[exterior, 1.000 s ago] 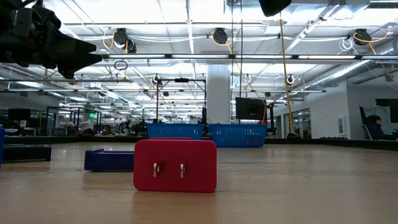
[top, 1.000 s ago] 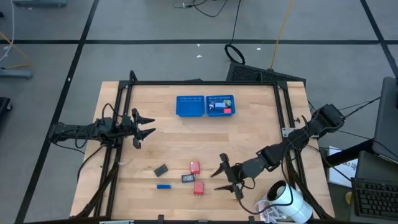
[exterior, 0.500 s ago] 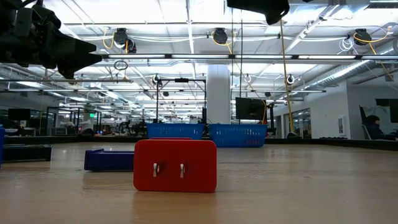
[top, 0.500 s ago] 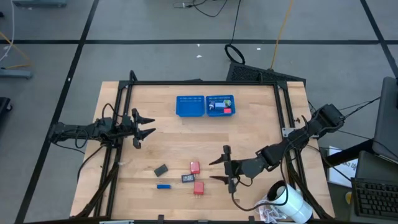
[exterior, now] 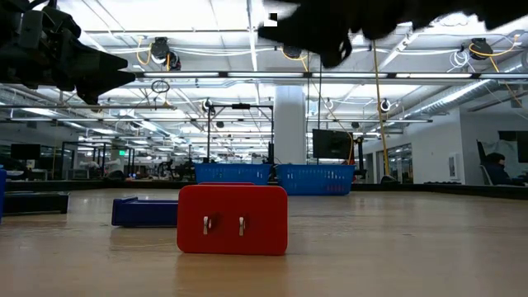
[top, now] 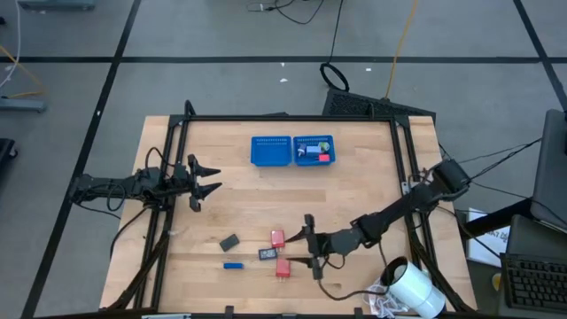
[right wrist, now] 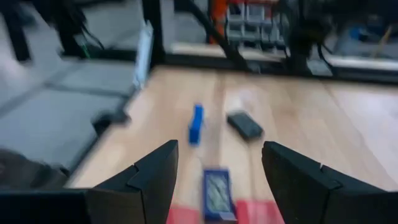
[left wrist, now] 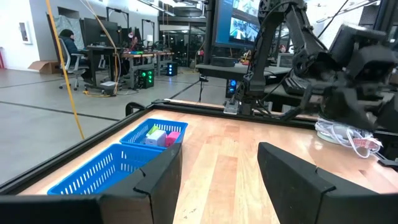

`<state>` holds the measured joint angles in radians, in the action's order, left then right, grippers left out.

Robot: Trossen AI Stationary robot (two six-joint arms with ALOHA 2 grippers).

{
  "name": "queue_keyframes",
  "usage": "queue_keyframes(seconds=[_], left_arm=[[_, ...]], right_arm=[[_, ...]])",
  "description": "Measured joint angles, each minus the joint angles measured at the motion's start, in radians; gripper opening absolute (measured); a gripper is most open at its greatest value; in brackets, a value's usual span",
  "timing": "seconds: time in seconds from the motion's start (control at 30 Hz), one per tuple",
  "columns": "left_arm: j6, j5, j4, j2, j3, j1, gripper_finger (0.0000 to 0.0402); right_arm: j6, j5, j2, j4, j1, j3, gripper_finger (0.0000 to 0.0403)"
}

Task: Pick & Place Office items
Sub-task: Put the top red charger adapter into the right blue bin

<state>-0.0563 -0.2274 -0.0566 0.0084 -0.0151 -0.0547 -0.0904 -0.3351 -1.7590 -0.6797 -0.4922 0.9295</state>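
Down on the wooden surface [top: 354, 177], the largest thing apart from the arms is the blue mesh tray [top: 292, 151] at the far middle, its right compartment holding a few small pieces while the left one looks bare. At the near right corner lies a big white cylinder [top: 415, 290]. The right arm stretches low and nearly flat from the right edge toward the near middle, and its right tool [top: 310, 246] hangs with fingers spread apart and nothing between them, just beside the cluster of office items. That cluster lies at the near centre: a red block [top: 277, 237] farther back and another red block [top: 283, 268] nearer the front edge, both close to the tool's tips, with a dark blue piece [top: 267, 253] bearing a pale label between them. In the right wrist view that labelled piece [right wrist: 216, 193] sits straight ahead between the two fingers, red showing to either side of it at the frame's edge. Well apart to the left of those lie a dark grey piece [top: 230, 242] and a slim blue piece [top: 233, 265]. From table height one red block [exterior: 233, 219] fills the foreground, two small metal prongs on its face, with a dark blue piece [exterior: 144, 211] behind it. The left arm waits at the left edge, level above the surface, its left tool [top: 205, 180] spread and empty, pointing toward the middle.
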Motion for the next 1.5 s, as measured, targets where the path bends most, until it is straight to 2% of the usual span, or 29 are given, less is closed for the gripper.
queue_keyframes(seconds=[0.13,0.27,0.4,0.57,0.77,1.1,1.23,1.5], left_arm=[[0.0,0.0,0.0,0.0,0.0,0.0,0.0214],[0.0,0.0,0.0,0.0,0.0,0.0,0.0214],[0.0,0.0,0.0,0.0,0.0,0.0,0.0214],[0.0,0.0,0.0,0.0,0.0,0.0,0.0214],[0.0,0.0,-0.001,0.0,0.0,0.0,0.0214],[0.0,0.0,-0.004,0.0,0.0,0.0,0.0214],[0.0,0.0,-0.005,0.0,0.0,0.0,0.0214],[0.0,0.0,-0.005,0.0,0.0,0.0,0.0214]], right_arm=[[-0.013,-0.001,-0.029,0.131,0.049,0.008,0.0237],[-0.075,0.039,-0.055,0.282,0.103,0.046,0.0277],[-0.075,0.156,-0.088,0.296,0.144,0.07,0.0324],[-0.023,0.181,-0.155,0.284,0.173,0.096,0.0345],[0.01,0.181,-0.228,0.211,0.179,0.1,0.034],[0.024,0.209,-0.235,0.221,0.179,0.1,0.0333],[0.024,0.258,-0.236,0.229,0.179,0.1,0.0318],[-0.008,0.259,-0.236,0.245,0.179,0.1,0.0272]])
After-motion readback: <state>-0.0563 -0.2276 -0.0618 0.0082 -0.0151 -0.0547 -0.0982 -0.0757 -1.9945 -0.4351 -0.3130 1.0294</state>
